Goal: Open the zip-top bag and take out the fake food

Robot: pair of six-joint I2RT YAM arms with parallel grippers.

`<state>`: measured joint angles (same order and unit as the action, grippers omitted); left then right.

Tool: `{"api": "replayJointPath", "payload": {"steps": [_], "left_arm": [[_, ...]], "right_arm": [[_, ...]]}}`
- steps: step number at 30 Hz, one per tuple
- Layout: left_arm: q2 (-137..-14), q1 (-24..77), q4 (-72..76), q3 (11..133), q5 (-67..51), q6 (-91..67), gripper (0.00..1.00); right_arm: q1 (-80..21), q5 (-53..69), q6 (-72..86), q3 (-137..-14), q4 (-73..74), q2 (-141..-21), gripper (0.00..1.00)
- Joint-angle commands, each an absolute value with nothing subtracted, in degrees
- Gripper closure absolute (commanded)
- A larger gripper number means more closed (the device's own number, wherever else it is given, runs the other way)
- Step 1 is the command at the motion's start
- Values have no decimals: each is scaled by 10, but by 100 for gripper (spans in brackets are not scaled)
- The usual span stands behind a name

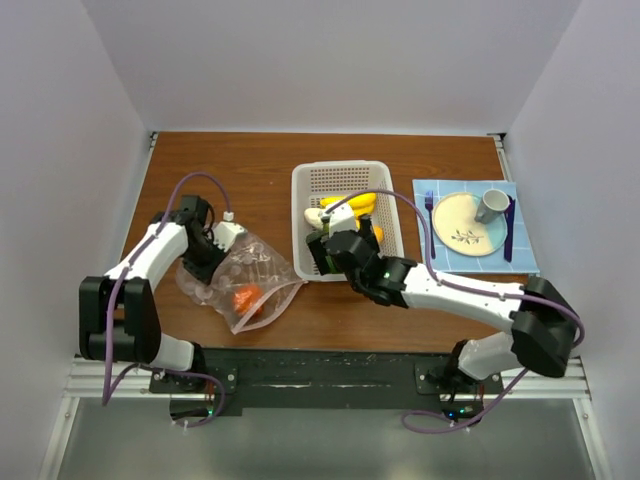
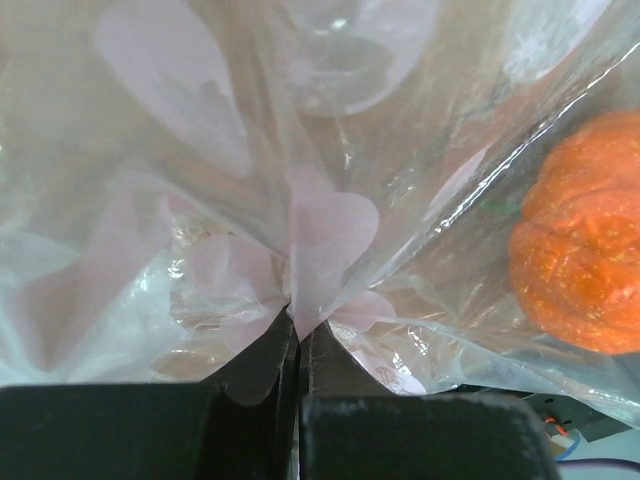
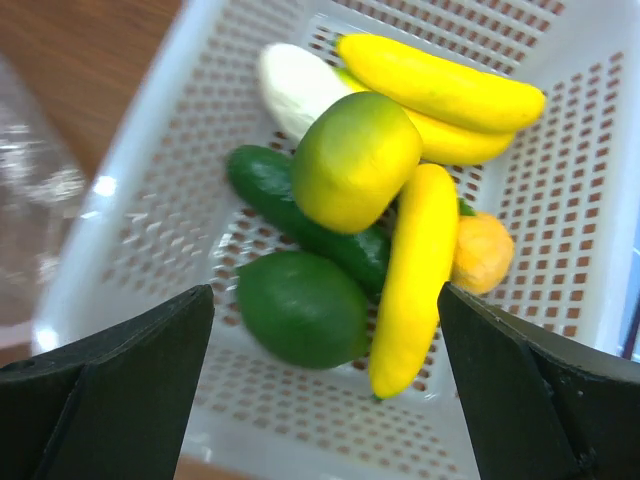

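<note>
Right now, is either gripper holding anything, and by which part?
Left gripper is shut on the zip-top bag, pinching a fold of its film away from the pink zip strip. Right gripper is open above the basket, holding nothing.

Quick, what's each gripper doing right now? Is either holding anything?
Left gripper: closed, pinching the clear plastic bag.
Right gripper: open, holding nothing, at the basket of toy fruit.

Overhead wide, wrists close — basket (image 1: 345, 178) shared
</note>
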<state>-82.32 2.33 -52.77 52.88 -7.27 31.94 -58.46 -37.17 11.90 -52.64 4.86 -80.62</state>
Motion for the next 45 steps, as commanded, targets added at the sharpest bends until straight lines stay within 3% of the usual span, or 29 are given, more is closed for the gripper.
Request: {"api": "replayJointPath", "payload": {"steps": [1,5,8,17,21,29,45], "left_arm": [[-832,22,-507,506,-45,309,100],[-844,23,-491,494,-30,306,100],[-848,23,-485,490,-30,303,100],[-854,26,-484,490,-28,301,100],[-854,29,-484,486,-29,301,100],[-862,36,-469,464,-22,301,100],[-860,94,-478,460,-36,264,100]], "right_arm": [[-673,-396,91,-524,2,-744,1],[-794,-391,83,-521,-40,-782,1],[-810,-352,118,-512,-75,-841,5],[-808,-311,119,-575,-164,-998,7],[-796,-298,127,-601,-185,-1034,2],[-783,-239,157,-606,-250,-1055,1],[-777,-207,162,-695,-222,-1165,1]]}}
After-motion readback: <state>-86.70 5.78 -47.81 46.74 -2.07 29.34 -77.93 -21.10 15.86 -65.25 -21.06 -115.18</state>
